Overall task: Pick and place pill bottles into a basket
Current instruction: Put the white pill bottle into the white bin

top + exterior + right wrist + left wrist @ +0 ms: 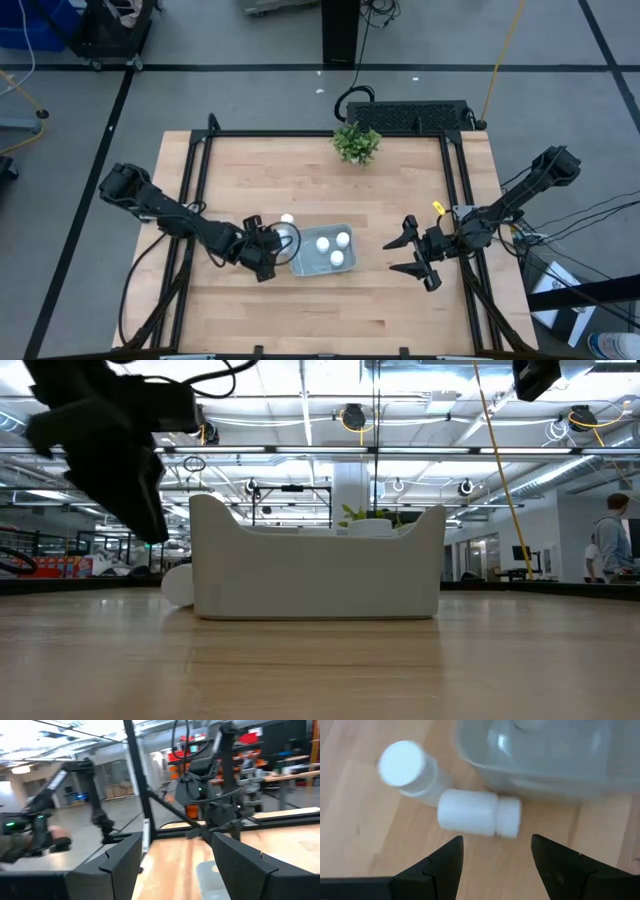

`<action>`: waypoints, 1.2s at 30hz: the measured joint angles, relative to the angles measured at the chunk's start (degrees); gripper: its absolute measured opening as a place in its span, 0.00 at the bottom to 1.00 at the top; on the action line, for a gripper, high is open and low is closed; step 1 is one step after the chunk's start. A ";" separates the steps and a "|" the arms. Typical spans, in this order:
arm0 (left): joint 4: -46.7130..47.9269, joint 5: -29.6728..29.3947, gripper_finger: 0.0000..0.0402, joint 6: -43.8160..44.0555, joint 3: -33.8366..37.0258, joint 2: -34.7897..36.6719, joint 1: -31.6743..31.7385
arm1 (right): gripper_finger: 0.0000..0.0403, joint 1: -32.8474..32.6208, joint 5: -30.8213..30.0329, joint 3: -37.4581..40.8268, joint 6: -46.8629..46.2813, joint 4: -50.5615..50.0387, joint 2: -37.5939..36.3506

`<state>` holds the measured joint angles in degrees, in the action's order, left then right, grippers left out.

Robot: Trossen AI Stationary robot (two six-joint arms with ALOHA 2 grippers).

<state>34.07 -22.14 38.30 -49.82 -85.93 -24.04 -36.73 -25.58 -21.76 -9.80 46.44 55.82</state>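
On the wooden counter [300, 190], the left gripper [495, 855], jaws spread and empty, hovers over a pill bottle [479, 813] lying on its side just left of the basket [300, 265], its long axis spanning the gap between them, while the right gripper [412, 255] waits open, far right.

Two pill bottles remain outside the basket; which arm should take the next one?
Left. The left gripper hangs open over the lying bottle beside the basket; the right gripper waits across the table.

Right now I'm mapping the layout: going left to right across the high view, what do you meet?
Left gripper → basket with three pill bottles inside → right gripper.
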 joint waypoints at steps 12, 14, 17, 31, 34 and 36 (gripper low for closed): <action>-0.90 6.42 0.60 24.61 -0.02 -0.82 7.21 | 0.59 0.35 -1.45 0.02 0.00 0.17 0.12; -0.70 7.14 0.60 26.21 -0.03 -2.56 7.78 | 0.59 0.35 -1.41 0.02 0.00 0.17 0.14; -2.98 8.63 0.60 27.05 -0.06 -6.12 8.03 | 0.59 0.26 -1.40 0.02 0.00 0.10 0.12; -2.97 12.62 0.60 22.14 -0.15 -11.33 7.70 | 0.59 0.28 -1.40 0.04 0.00 0.05 0.12; -2.22 12.96 0.59 19.31 0.14 -9.07 6.80 | 0.59 0.28 -1.40 0.04 0.00 0.05 0.12; -0.94 13.76 0.59 18.19 0.17 -7.46 6.31 | 0.59 0.28 -1.40 0.04 0.00 0.04 0.12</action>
<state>33.13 -8.38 56.49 -49.65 -93.39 -17.73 -36.45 -26.98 -21.71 -9.80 46.48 55.94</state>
